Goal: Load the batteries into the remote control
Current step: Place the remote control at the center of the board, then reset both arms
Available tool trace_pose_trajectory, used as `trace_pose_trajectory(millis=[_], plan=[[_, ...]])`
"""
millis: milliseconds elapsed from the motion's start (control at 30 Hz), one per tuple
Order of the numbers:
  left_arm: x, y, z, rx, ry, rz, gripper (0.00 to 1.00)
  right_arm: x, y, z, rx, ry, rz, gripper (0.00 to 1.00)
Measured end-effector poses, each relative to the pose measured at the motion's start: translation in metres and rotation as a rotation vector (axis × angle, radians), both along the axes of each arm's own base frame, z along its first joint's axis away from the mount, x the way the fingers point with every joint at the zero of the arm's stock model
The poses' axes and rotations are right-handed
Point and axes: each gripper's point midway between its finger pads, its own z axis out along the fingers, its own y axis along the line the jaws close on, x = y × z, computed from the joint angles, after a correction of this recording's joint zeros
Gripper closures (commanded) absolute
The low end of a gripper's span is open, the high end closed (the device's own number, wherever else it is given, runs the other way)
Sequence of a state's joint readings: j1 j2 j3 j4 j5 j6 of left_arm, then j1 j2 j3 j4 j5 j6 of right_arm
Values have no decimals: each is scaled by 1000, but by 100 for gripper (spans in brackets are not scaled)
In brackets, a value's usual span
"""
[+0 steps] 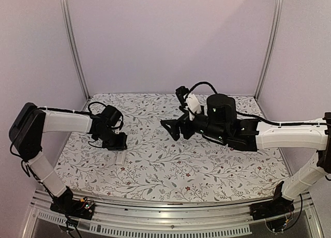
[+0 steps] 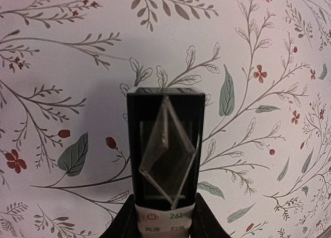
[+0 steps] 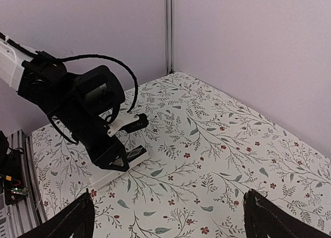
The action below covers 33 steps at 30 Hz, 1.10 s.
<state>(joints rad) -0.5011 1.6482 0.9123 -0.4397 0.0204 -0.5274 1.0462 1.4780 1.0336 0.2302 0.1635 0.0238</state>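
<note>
Letting go of the slim white rectangular remote control (image 2: 165, 139), your left gripper (image 2: 165, 225) leaves it flat on the floral cloth table cover (image 1: 207, 165), left side. Your right gripper (image 3: 168, 217) hangs above mid-table, jaws fully spread, empty.

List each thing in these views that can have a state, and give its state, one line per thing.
slim white remote control with a dark display: lying flat on the floral cloth, display side up.
left gripper: fingers opening, letting go of the remote control.
right gripper: fingers wide open, empty, held above the floral cloth.
batteries: not seen in any view.
</note>
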Motion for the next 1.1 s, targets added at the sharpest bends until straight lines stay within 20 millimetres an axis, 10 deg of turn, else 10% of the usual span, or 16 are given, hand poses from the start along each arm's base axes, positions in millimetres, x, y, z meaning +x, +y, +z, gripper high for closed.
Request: trace_pose_trajectory(millis=[133, 467, 667, 867, 1100], plan=[[1, 1, -14, 0, 43, 2, 70, 0, -3, 1, -3, -5, -10, 1], [0, -2, -10, -35, 30, 17, 15, 1, -15, 10, -7, -41, -40, 1], [14, 2, 57, -98, -167, 63, 8, 27, -43, -2, -20, 0, -128, 1], [29, 54, 147, -47, -545, 246, 5, 92, -165, -43, -7, 117, -434, 1], [11, 122, 130, 194, -714, 406, 2, 96, -309, -95, 103, 250, -730, 1]])
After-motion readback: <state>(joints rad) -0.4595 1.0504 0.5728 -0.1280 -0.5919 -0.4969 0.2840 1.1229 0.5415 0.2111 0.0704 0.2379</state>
